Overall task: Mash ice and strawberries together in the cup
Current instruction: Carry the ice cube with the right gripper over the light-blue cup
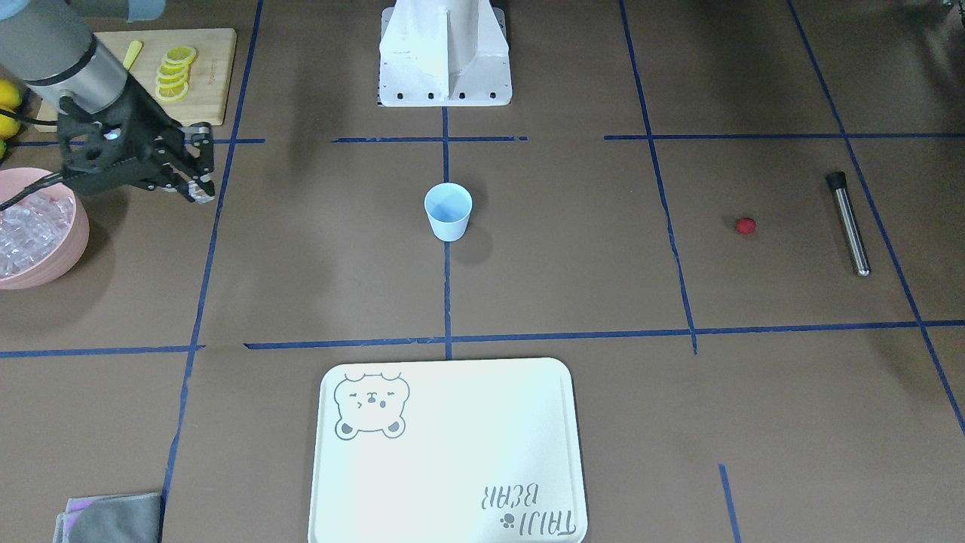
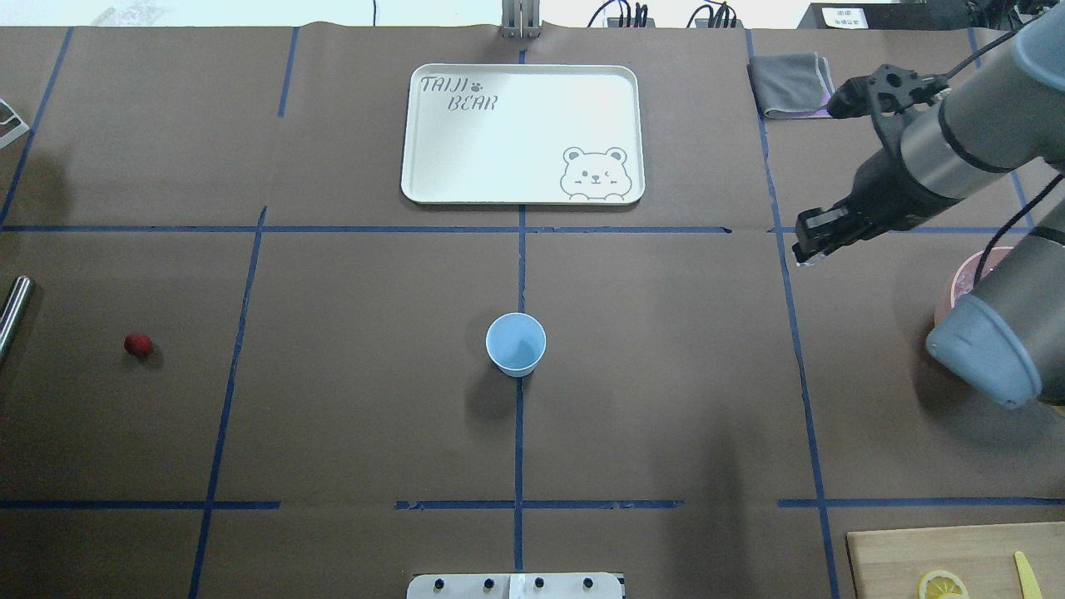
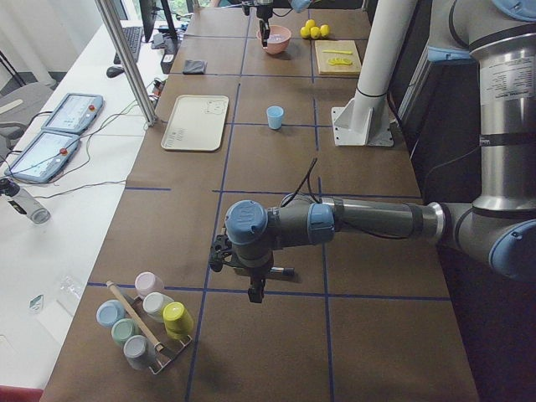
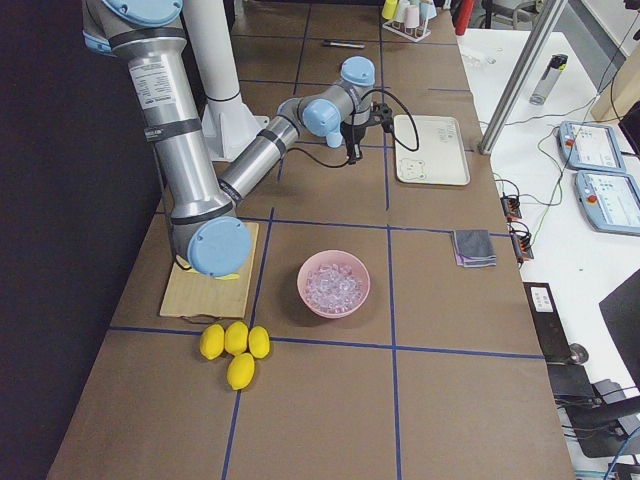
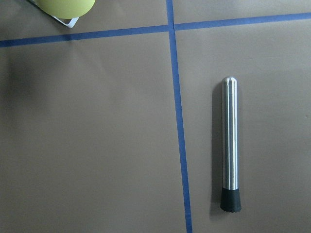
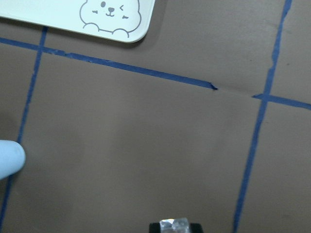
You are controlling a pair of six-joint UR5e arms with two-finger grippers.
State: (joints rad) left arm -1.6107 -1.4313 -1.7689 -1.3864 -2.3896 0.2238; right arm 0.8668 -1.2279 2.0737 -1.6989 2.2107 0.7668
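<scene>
Right gripper (image 1: 200,190) pinches one ice cube (image 6: 175,224) just off the pink bowl (image 1: 71,249), probably ferrying it to the cup (image 1: 448,212), which stands upright mid-table and looks empty. Strawberry (image 1: 745,225) lies well apart on the robot's left. Left gripper (image 3: 255,289) hovers above the steel muddler (image 5: 230,145), jaw state can't tell; table (image 2: 666,374) is brown paper with a blue tape grid.

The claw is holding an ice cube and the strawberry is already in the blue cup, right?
Not quite. The strawberry is not in the cup; it lies on the table, far off to the cup's side. The overhead view shows the cup empty. The right gripper does hold an ice cube.
</scene>
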